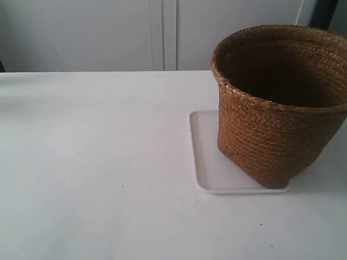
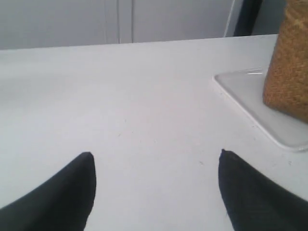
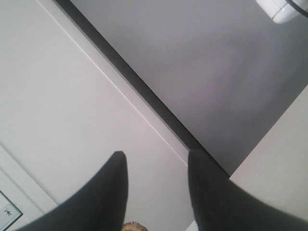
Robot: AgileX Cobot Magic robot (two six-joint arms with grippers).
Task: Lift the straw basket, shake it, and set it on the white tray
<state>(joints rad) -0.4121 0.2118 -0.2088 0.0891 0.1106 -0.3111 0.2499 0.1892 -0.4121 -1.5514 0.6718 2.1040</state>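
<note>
Exterior view: straw basket [image 1: 279, 108] upright on white tray [image 1: 209, 157], mouth up; both claws spread, empty.

straw basket [image 1: 276, 108] — on white tray [image 1: 209, 162]

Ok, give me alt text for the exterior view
A large round brown woven straw basket stands on a flat white rectangular plastic tray at the right of a white table, its right side cut off by the frame. No robot arm shows.
</note>
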